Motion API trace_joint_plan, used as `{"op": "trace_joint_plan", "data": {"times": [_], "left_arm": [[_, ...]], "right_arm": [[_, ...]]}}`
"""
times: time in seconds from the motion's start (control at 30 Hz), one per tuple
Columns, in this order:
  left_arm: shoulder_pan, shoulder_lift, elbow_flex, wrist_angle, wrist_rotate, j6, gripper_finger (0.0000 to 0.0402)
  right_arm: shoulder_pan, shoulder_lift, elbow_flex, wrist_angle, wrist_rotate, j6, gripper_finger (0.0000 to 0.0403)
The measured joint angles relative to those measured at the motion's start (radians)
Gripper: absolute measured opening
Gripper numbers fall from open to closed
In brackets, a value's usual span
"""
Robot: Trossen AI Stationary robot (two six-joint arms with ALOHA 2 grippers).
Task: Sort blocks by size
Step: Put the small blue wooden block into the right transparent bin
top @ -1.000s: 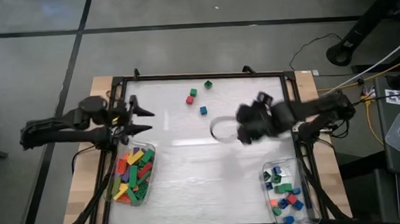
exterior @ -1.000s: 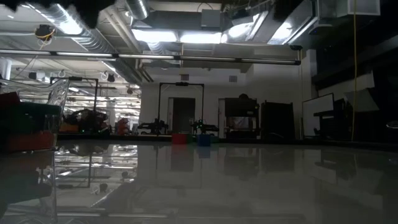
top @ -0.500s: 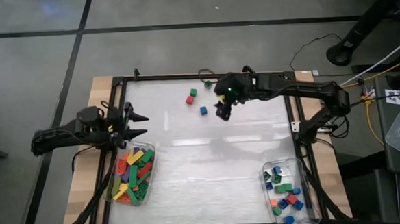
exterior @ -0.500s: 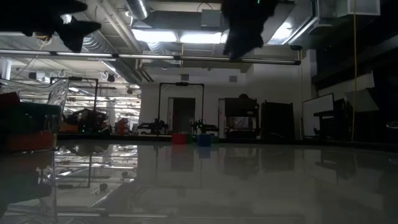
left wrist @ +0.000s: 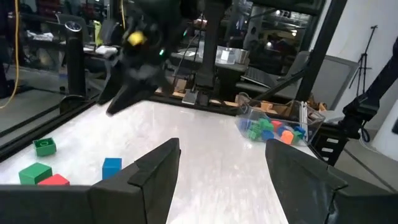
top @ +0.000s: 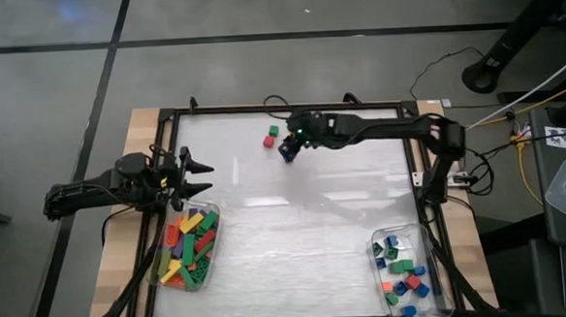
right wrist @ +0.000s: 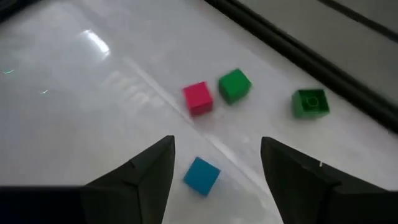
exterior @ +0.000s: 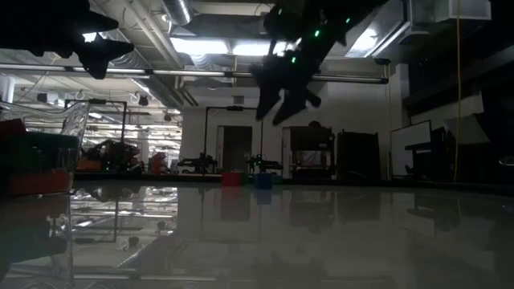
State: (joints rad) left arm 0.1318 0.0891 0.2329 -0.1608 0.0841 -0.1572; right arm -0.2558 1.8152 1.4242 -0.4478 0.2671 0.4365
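Now the right hand (right wrist: pixel 214 171), fingers apart, hovers at twelve o'clock over the blue block (right wrist: pixel 201 175); next, descend and close. Left hand (left wrist: pixel 221 165) waits, apart.

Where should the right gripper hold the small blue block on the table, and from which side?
Probably from above, across two opposite flat side faces of the blue block. It lies flat and apart from its neighbours, between the open fingers of the right gripper.

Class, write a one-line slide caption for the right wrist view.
Open right gripper hovers over a blue block; red and two green blocks lie beyond.
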Motion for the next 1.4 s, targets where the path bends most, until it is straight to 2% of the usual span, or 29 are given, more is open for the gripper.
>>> {"op": "trace_joint_plan", "data": {"times": [0.1, 0.3, 0.8, 1.4], "left_arm": [[0.000, 0.000, 0.000, 0.000, -0.001, 0.003, 0.0225], [0.000, 0.000, 0.000, 0.000, -0.009, 0.004, 0.0225], [0.000, 0.000, 0.001, -0.003, -0.018, 0.007, 0.0225], [0.000, 0.000, 0.001, -0.008, -0.019, 0.007, 0.0225]], "right_arm": [[0.000, 0.053, 0.000, -0.012, 0.056, 0.099, 0.0237], [0.001, 0.137, 0.000, -0.004, 0.063, 0.240, 0.0237], [0.069, 0.237, 0.001, 0.070, 0.108, 0.311, 0.0237], [0.066, 0.284, 0.002, 0.065, 0.126, 0.348, 0.0237]]}}
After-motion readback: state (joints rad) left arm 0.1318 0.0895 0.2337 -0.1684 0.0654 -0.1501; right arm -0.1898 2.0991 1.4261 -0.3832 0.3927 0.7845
